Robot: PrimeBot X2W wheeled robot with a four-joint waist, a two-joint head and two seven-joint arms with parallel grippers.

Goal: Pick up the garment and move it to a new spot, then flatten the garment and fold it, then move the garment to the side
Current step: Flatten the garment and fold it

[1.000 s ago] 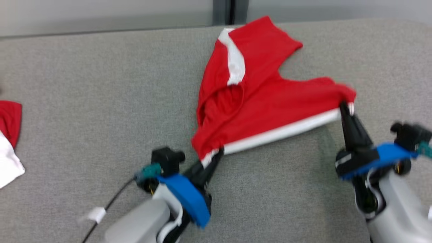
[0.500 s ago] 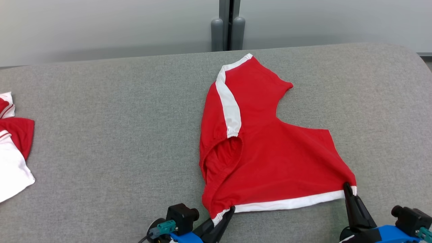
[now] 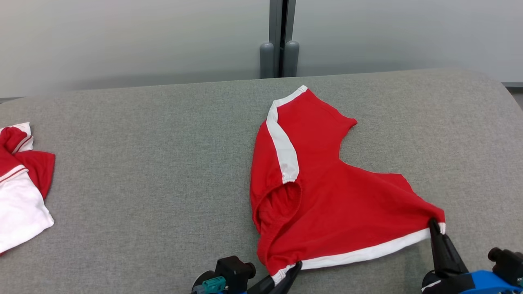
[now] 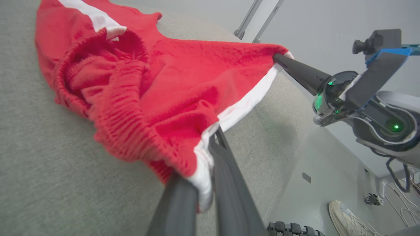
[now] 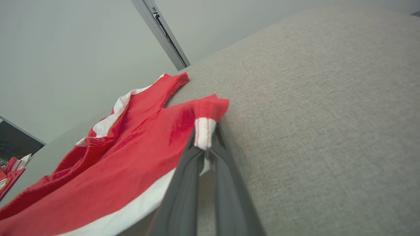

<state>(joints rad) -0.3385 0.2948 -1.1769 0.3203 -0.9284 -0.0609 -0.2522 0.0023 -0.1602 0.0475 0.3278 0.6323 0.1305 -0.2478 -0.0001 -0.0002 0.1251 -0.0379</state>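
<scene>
The garment (image 3: 327,204) is red with white trim and lies spread on the grey padded table (image 3: 143,163), right of centre. My left gripper (image 3: 291,272) is shut on its near-left corner, where the white hem bunches between the fingers (image 4: 226,170). My right gripper (image 3: 434,225) is shut on the near-right corner, pinching the white hem end (image 5: 204,131). The white hem (image 3: 367,253) runs taut between the two grippers. In the left wrist view the garment (image 4: 157,82) sags and wrinkles by the elastic opening; the right gripper (image 4: 279,59) holds the far corner. The garment (image 5: 124,157) trails left in the right wrist view.
Another red and white garment (image 3: 20,183) lies at the table's left edge. A grey post (image 3: 280,53) stands behind the table against a pale wall. The table's curved right end (image 3: 502,94) is well away from the garment. A shoe (image 4: 347,219) shows on the floor.
The head camera tilted up, so the whole scene slid down the picture. Both grippers keep their hold on the hem corners, and the garment now lies flatter and more spread on the table.
</scene>
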